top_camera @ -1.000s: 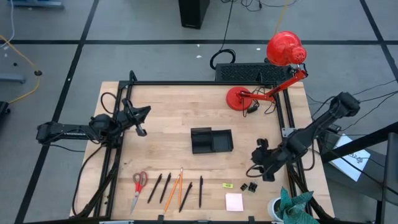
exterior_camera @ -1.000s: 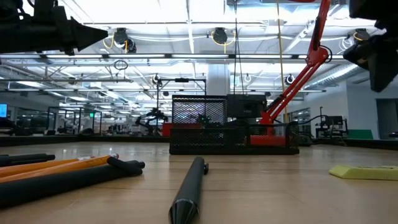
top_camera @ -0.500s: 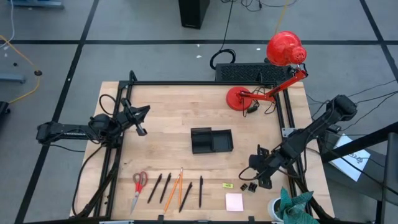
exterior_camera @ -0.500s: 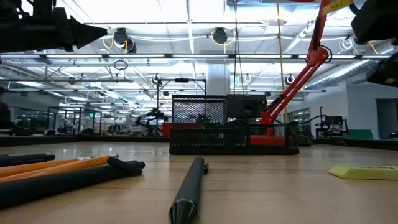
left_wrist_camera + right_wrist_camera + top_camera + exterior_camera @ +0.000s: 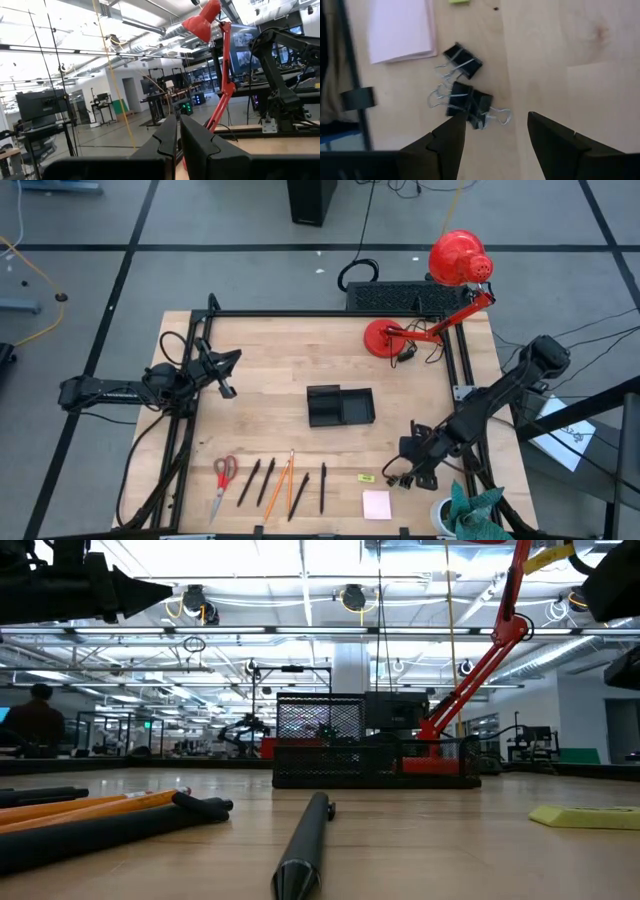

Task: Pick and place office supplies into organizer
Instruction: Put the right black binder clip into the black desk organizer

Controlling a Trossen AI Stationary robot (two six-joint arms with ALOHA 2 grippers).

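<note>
The right hand hangs low over the near right part of the pale wooden desk, its two dark fingers spread wide with nothing between them. Directly under it lie the small black binder clips with silver wire handles: two sit clustered just ahead of the left finger, a third just beyond them. None of them is gripped yet. Farther out from the hand lies the pale pink square sticky-note pad, close beside the clips, and past that the small yellow-green piece.

In the high view this hand is right over the clips, with the sticky-note pad near it towards the desk's front edge and the yellow-green piece just beside. The black rectangular mesh organizer stands well apart from the hand, near the desk's middle. Farther along the front edge lie thin black pens, orange pencils and red-handled scissors.

The left hand waits above the desk's left side, its fingers pressed nearly together and empty. The red desk lamp stands at the far right corner.
</note>
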